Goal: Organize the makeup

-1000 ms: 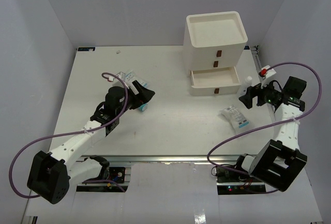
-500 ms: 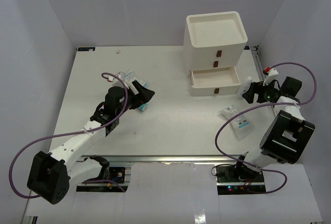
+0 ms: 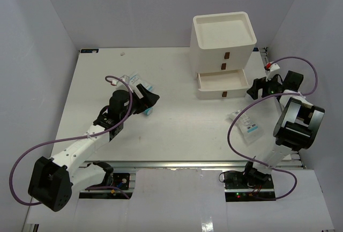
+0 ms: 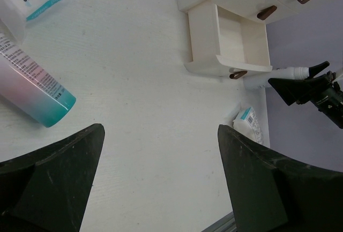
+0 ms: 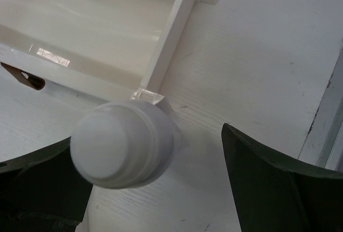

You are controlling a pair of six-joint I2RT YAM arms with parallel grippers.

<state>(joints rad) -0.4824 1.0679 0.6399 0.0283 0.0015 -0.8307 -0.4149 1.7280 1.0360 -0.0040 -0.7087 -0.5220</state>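
Top external view: the left gripper (image 3: 148, 99) hangs spread wide over the table (image 3: 177, 130), holding nothing. The pink tube (image 3: 147, 111) lies just beside it and a printed packet (image 3: 132, 77) just behind. The right gripper (image 3: 255, 88) sits at the right front corner of the pulled-out bottom drawer (image 3: 222, 82) of the white drawer box (image 3: 222, 47). Another packet lies on the table near that arm, apart from the drawer. Left wrist view: fingers far apart with nothing between them; the pink tube, teal cap forward, lies ahead to the left, untouched. Right wrist view: jaws wide, straddling a white capped tube (image 5: 122, 145) just off the drawer corner, cap end toward the camera. There is a clear gap on the right side, contact on the left cannot be told, and it is not clamped. It stands upright. Step in hand, by judgement: the right arm is fetching the white capped tube for the drawer. The next move calls for closing below the cap, lifting clear of the drawer wall and releasing inside. The rounded cap may slip if pinched high.
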